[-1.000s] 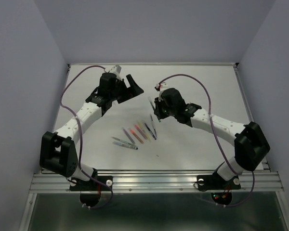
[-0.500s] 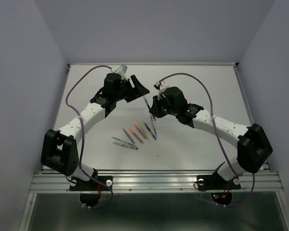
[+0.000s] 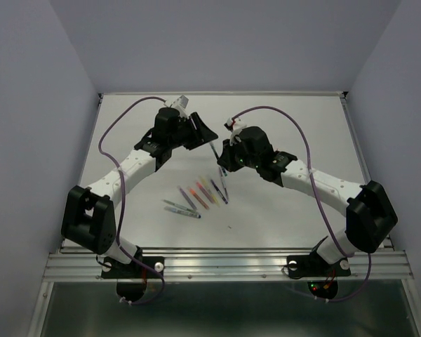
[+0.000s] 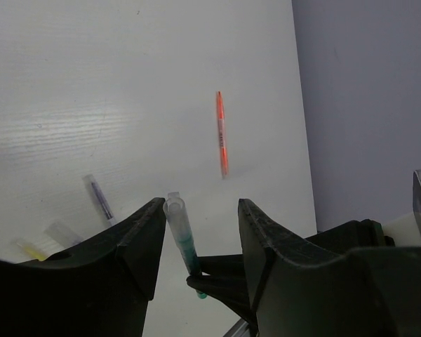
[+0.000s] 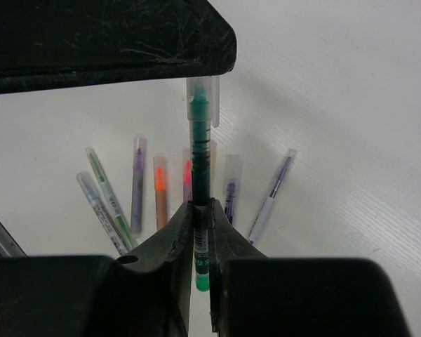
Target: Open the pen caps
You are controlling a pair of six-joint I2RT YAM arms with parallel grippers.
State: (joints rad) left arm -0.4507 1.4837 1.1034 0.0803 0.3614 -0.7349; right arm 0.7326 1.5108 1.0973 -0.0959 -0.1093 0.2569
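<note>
Two hands meet at one green pen (image 5: 200,161), held up off the bench (image 3: 302,119). The right hand (image 5: 202,214) is clamped on the pen's barrel, a finger pressed to each side, with the green tail end poking out behind the grip. From there the pen runs away from this hand and ends in a clear pen cap (image 5: 202,95). The left hand (image 4: 196,210) stands at that end. Its fingers (image 4: 144,239) are apart, one on each side of the cap. The cap sits close to one finger, with a plain gap to the other; whether it touches the near one I cannot tell. Beneath the green pen, a row of other pens (image 3: 200,195) lies on the bench, side by side and slightly fanned. In the left wrist view an orange pen (image 4: 222,133) lies on the bench beyond the green pen's cap, apart from the others seen there.
</note>
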